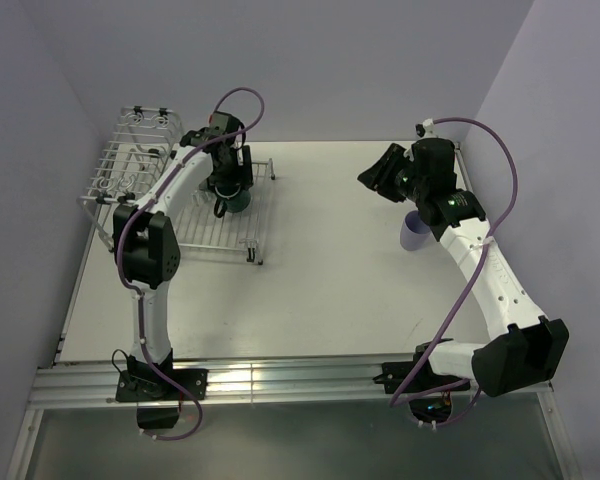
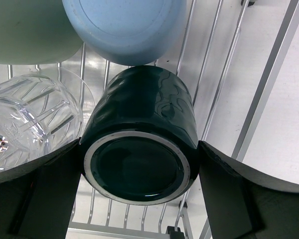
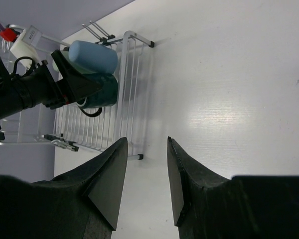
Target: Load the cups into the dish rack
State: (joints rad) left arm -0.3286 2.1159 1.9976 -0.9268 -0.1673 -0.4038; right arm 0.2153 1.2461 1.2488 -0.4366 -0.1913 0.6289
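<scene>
**Dish rack** (image 1: 195,236) – white wire, at the table's (image 1: 330,285) far left; flat grid tray with a raised basket section (image 1: 130,150) on its left side.

**Dark green mug** (image 2: 144,104) – on the rack's flat tray, base turned toward the left wrist camera. Whether it rests on the wires or is held just above them cannot be told.

**Left gripper** (image 2: 139,149) – over the rack's tray, its two fingers pressed against opposite sides of the dark green mug.

**Light blue cup** (image 2: 124,25) – on the rack's tray, just beyond the mug and apparently touching it.

**Pale green cup** (image 2: 25,25) – on the rack, beside the light blue cup.

**Clear glass** (image 2: 25,119) – cut pattern, on the rack just beside the mug.

**Lavender cup** (image 1: 414,233) – on the table, well apart from the rack to its right, partly hidden under the right arm.

**Right gripper** (image 3: 145,174) – well to the right of the rack, fingers spread, nothing between them.
</scene>
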